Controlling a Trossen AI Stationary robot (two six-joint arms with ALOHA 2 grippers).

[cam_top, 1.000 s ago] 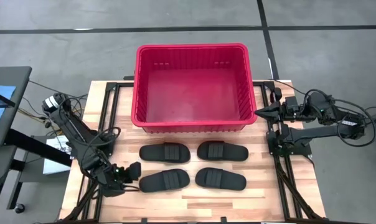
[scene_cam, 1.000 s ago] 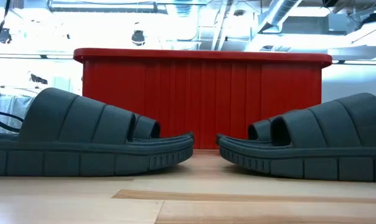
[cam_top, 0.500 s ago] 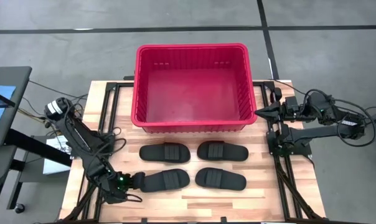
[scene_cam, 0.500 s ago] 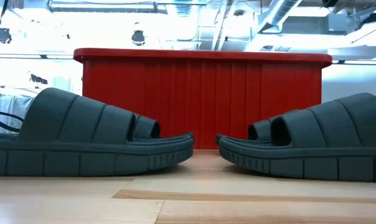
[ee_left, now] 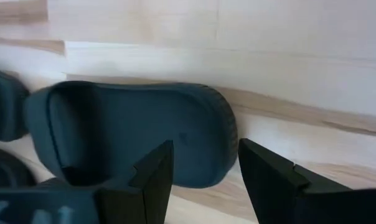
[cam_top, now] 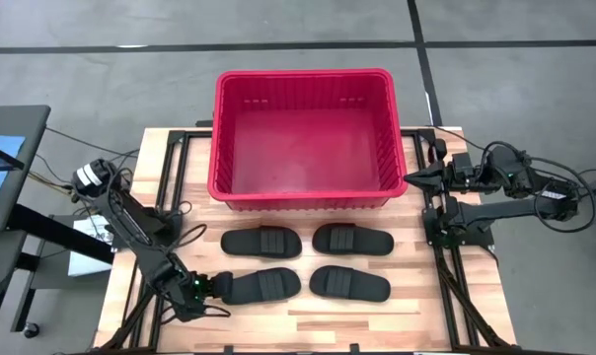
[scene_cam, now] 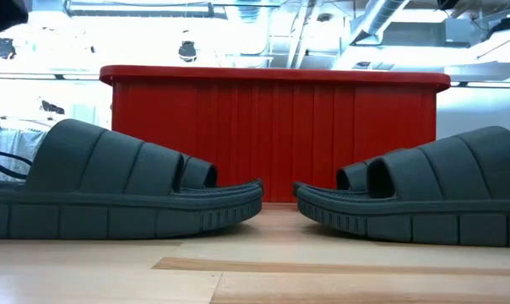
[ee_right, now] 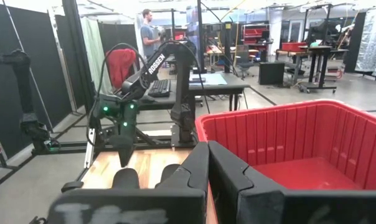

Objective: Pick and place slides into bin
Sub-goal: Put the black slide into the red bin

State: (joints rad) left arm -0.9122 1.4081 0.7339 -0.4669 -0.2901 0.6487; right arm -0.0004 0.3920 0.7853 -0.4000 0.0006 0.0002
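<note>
A pale wood-plank counter [cam_top: 416, 296] sits on a grey floor [cam_top: 130, 69] crossed by dark lines. Far beyond the right fingers, a person [ee_right: 148, 28] stands among desks [ee_right: 216, 81] and dark curtain panels [ee_right: 32, 93].

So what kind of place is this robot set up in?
Likely a robotics lab or workshop hall. The right wrist view shows open floor with black curtain partitions, workbenches and a person at the back; the low view shows exposed ceiling ducts.
</note>
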